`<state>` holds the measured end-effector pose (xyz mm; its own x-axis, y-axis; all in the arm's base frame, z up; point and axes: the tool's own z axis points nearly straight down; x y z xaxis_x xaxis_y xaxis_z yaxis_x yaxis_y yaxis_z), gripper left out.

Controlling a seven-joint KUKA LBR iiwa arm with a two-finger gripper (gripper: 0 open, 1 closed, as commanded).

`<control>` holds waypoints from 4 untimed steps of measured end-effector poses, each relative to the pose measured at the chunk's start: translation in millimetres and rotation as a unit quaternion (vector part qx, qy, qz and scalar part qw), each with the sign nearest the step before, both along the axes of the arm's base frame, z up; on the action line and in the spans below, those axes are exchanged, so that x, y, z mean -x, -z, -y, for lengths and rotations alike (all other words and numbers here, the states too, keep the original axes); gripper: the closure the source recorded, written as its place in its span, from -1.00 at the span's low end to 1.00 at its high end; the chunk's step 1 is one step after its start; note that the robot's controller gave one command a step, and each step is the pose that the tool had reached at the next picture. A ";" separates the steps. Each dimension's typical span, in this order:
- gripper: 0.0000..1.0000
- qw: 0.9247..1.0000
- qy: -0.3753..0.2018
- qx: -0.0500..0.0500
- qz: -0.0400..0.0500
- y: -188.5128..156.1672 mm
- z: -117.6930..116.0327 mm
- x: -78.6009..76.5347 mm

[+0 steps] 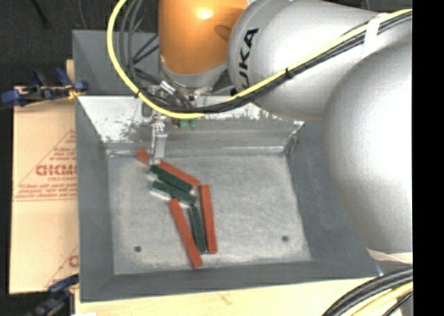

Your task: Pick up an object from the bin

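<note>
At the back left of the bin's floor, the hand (159, 142) points straight down, close to the back wall. The arm (333, 64) comes in from the right, thick and silver, and bends downward at an orange cover (194, 19) above the wrist. A yellow cable (119, 9) makes a wide loop around this cover and then runs along the arm. I cannot tell whether the hand is apart or together.

On the silver shell of the arm the black letters "UKA" (246, 57) can be read, and the rest of the word is hidden.

The tip of the hand stands just beside the end of a red stick (143, 158). This stick belongs to a small heap (186, 210) of red and dark green sticks left of the middle of the floor. A dark green stick (171, 173) lies nearest after it.

The bin (250, 189) is grey metal, with a dull, speckled floor and sloped walls. Behind it the ground (41, 2) is dark.
</note>
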<state>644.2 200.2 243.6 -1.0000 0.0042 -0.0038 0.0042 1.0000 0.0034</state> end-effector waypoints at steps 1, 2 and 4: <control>-1.00 1.000 0.022 0.002 -0.005 151.1 55.4 36.6; -1.00 1.000 -0.023 0.003 0.001 173.5 100.8 6.4; 1.00 0.999 -0.032 0.003 0.004 21.1 145.6 28.8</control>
